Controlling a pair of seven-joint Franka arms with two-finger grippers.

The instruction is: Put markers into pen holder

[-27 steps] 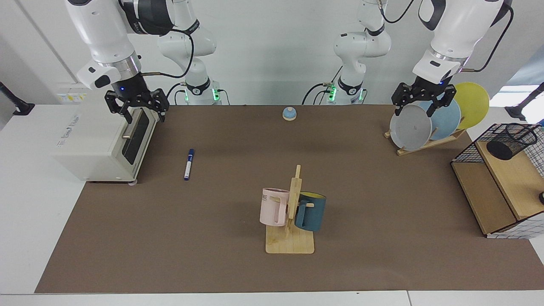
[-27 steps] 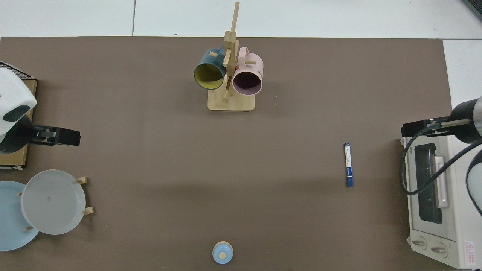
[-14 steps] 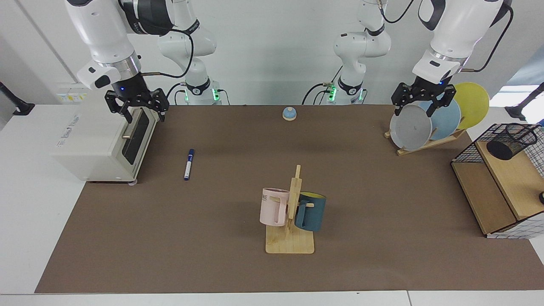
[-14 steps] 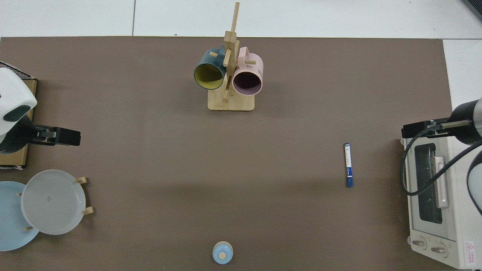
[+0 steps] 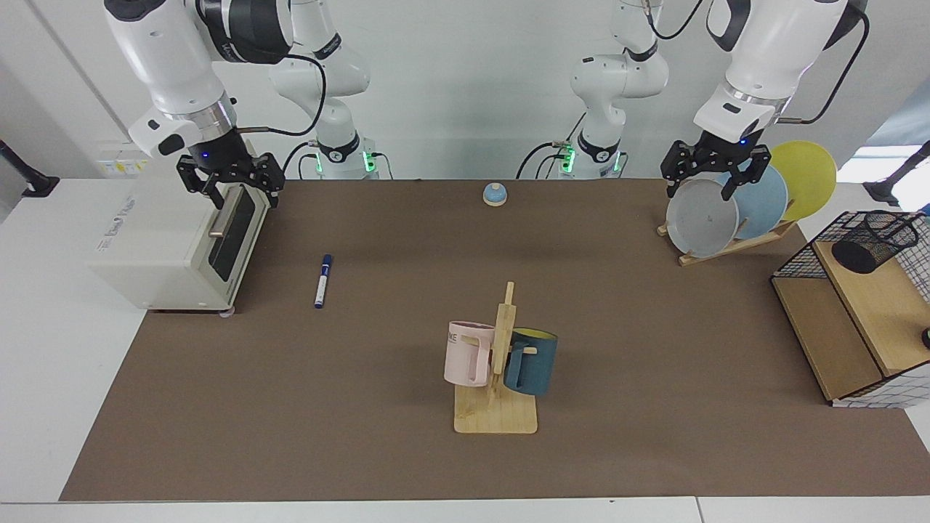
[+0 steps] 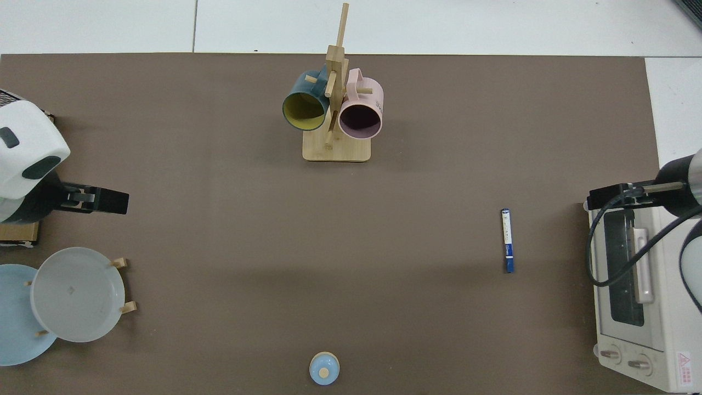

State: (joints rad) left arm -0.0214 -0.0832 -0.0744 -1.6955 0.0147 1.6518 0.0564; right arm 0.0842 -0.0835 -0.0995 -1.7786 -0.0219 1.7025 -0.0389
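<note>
Both arms shifted slightly; marker [image 5: 322, 281] on mat, below-beside right gripper [image 5: 232, 190], open & empty.

Brown mat [image 5: 363, 407] covers most of the white table [image 5: 43, 407]. On the mat: marker [image 5: 322, 281] lying flat, near the toaster oven [image 5: 174, 243] (which straddles the mat edge and bare table). Wooden mug rack [image 5: 497, 407] sits mid-mat towards the near edge of the facing view, small blue-topped knob [image 5: 495, 194] at the far edge. Plate rack [image 5: 726, 247] stands at the far corner, wire-and-wood shelf [image 5: 835, 341] at the mat's end (black mesh pen holder [image 5: 872, 241] on top of it).
</note>
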